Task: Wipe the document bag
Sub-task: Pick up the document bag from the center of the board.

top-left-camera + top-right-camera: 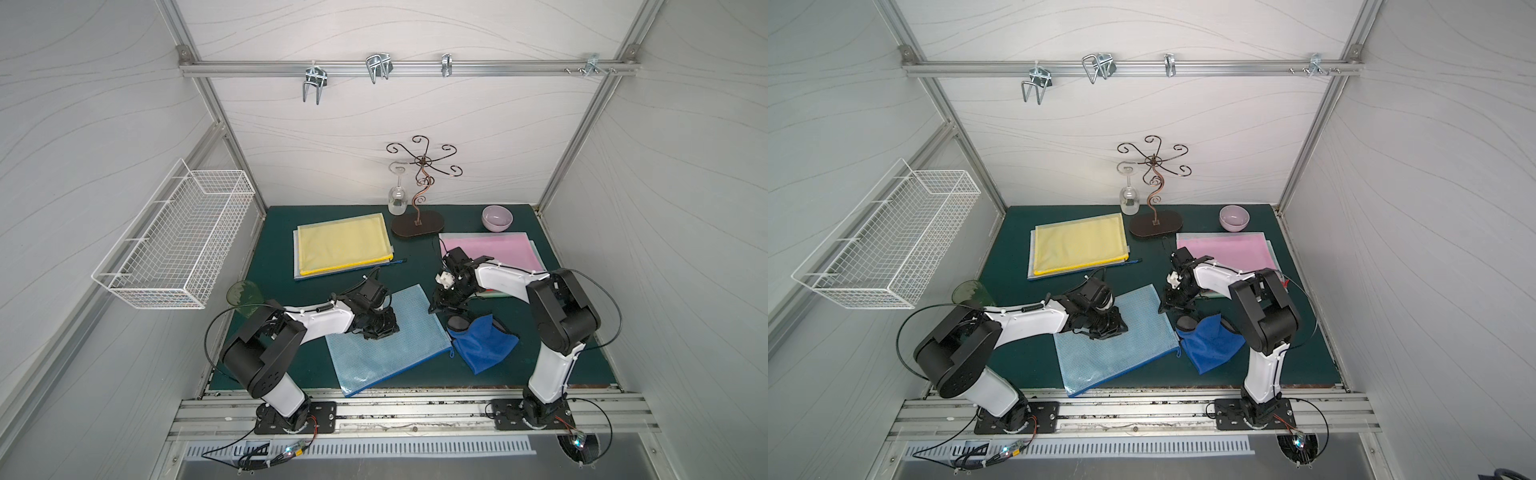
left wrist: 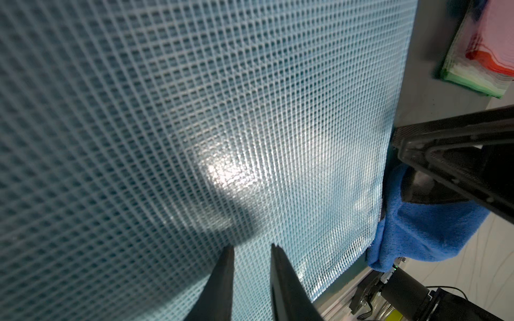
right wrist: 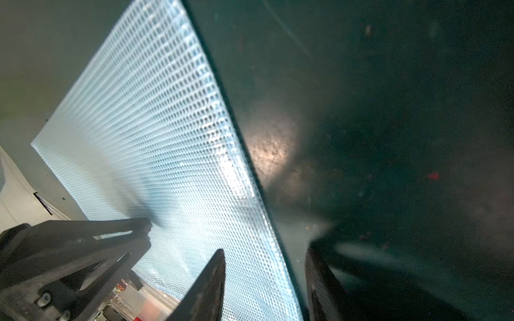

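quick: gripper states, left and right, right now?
Left gripper: open narrowly, tips over the blue mesh bag, holding nothing.
Right gripper: open, straddling the bag's edge, holding nothing; blue cloth not between its fingers.

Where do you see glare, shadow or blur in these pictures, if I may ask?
Left wrist view: a bright glare patch on the blue mesh bag, a dark shadow beside it; right wrist view: soft focus, glare along the bag's edge and on the green mat; both top views: evenly lit and sharp.

Top views high, down over the whole table (image 1: 415, 270); wrist views close over the shared document bag (image 2: 194, 111)
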Robot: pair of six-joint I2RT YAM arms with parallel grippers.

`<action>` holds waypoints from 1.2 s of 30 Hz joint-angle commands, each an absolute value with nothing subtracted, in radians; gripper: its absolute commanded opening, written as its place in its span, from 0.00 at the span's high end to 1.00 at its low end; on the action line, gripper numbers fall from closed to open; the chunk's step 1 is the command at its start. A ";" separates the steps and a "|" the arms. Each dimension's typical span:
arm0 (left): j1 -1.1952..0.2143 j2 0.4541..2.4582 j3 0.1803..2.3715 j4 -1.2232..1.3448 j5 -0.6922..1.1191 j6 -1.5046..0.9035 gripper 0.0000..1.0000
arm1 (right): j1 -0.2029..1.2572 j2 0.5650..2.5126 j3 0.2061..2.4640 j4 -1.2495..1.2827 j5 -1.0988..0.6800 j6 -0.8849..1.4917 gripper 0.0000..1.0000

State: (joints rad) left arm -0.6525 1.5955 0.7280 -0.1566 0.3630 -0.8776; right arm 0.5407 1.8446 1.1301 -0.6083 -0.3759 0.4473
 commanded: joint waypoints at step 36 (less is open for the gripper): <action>-0.579 1.162 0.790 -0.438 0.184 -0.851 0.60 | 0.407 1.811 1.575 -1.120 -0.173 0.179 1.00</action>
